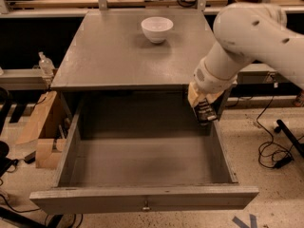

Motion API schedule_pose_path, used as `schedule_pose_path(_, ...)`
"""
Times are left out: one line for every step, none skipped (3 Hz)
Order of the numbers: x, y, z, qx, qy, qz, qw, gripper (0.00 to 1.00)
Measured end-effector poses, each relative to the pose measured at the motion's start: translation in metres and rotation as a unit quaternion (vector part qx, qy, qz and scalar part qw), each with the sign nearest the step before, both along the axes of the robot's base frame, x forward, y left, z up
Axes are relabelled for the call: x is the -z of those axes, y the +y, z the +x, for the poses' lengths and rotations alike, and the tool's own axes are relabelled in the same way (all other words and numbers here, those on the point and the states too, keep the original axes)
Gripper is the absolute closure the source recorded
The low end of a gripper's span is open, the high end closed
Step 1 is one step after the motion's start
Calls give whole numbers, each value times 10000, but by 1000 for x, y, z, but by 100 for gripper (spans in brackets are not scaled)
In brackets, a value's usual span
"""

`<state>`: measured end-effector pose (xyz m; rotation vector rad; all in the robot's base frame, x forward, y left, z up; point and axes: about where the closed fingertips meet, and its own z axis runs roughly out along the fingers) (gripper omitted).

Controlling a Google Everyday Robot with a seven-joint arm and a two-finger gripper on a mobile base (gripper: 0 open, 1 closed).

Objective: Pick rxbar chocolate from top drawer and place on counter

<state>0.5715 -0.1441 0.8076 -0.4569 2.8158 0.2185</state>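
Observation:
My gripper [201, 102] hangs from the white arm at the right, above the top drawer's right rear corner and just below the counter's front edge. It is shut on the rxbar chocolate [206, 113], a small black bar that hangs end-down from the fingers, clear of the drawer floor. The top drawer [142, 199] is pulled fully open toward me, and no other item shows on its grey floor. The counter [109, 56] is the flat grey cabinet top behind and above the drawer.
A white bowl [156, 28] stands at the back middle of the counter. Cardboard boxes [40, 125] and a small bottle [45, 65] sit left of the cabinet. Cables [275, 153] lie on the floor at the right. A workbench runs behind.

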Motion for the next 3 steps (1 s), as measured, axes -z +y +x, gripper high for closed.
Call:
schedule_pose_path(-70,6,11,-211,-288,-237,9991,100)
schedule_pose_path(-141,50,44,-956,-841,-105,9918,100)
schedule_pose_path(-169,102,77,-1620,-1240,122,9789,100)
